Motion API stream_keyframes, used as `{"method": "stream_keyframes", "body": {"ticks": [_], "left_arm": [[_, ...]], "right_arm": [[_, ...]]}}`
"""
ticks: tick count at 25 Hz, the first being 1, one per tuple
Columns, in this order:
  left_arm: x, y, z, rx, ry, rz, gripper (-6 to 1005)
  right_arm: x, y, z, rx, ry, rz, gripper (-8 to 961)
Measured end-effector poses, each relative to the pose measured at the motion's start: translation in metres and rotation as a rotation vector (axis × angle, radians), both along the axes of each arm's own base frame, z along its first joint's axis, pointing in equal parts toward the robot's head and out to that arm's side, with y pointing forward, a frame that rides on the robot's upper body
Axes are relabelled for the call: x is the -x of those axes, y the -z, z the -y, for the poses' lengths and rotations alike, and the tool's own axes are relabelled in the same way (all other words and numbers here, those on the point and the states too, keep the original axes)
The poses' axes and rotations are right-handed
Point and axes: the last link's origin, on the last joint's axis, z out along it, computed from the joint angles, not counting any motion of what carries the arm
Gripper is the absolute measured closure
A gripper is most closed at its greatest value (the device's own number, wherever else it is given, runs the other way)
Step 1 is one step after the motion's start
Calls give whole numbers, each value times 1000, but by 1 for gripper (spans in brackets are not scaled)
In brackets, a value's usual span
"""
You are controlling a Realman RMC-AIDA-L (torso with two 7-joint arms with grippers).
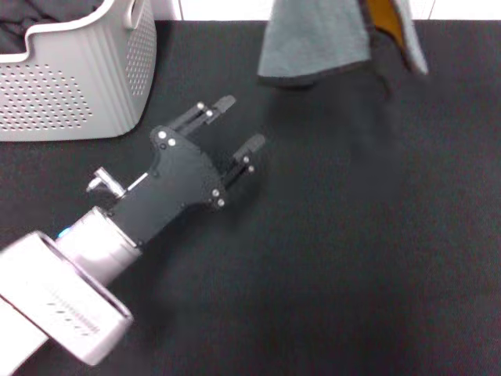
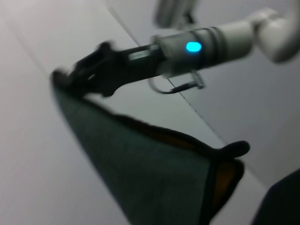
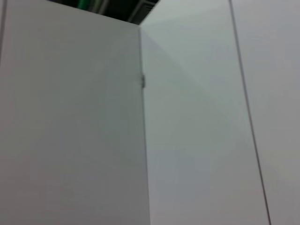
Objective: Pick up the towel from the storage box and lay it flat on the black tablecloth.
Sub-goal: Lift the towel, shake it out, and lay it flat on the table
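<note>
The towel [image 1: 313, 43] hangs in the air at the far side of the table, grey face toward me, with a slice of orange-yellow showing on its right fold, its lower edge above the black tablecloth [image 1: 352, 251]. Starting at my left, the storage box [image 1: 74, 74] stands on the far left corner of the cloth, dark fabric [image 1: 35, 23] lying inside it. Just right of the box my left gripper [image 1: 237, 125] hovers low over the cloth, its fingers spread apart with nothing between them, pointing toward the hanging towel. Farther right, my left wrist view shows my right gripper [image 2: 77, 75] raised high, pinching the towel's upper corner, the cloth draping down from it. My right wrist camera sees mostly white wall panels [image 3: 187, 140].
</note>
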Motion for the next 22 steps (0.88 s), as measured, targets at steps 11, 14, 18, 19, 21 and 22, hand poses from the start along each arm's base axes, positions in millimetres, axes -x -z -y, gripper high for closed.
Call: {"method": "stream_keyframes", "body": {"ticks": [11, 14, 18, 19, 21, 22], "left_arm": [[-15, 1, -15, -240, -20, -75, 454], [-15, 2, -18, -285, -25, -121, 454], [-15, 4, -20, -338, -19, -183, 454], [-15, 4, -20, -350, -15, -198, 454], [-15, 4, -21, -365, -10, -214, 454], [-15, 3, -21, -372, -10, -219, 454]], "right_arm": [[32, 30, -3, 59, 17, 71, 947], [43, 35, -1, 58, 9, 87, 947], [53, 38, 1, 94, 18, 74, 947], [55, 40, 1, 107, 24, 69, 947], [59, 42, 2, 126, 27, 62, 947], [62, 43, 2, 131, 29, 60, 947]]}}
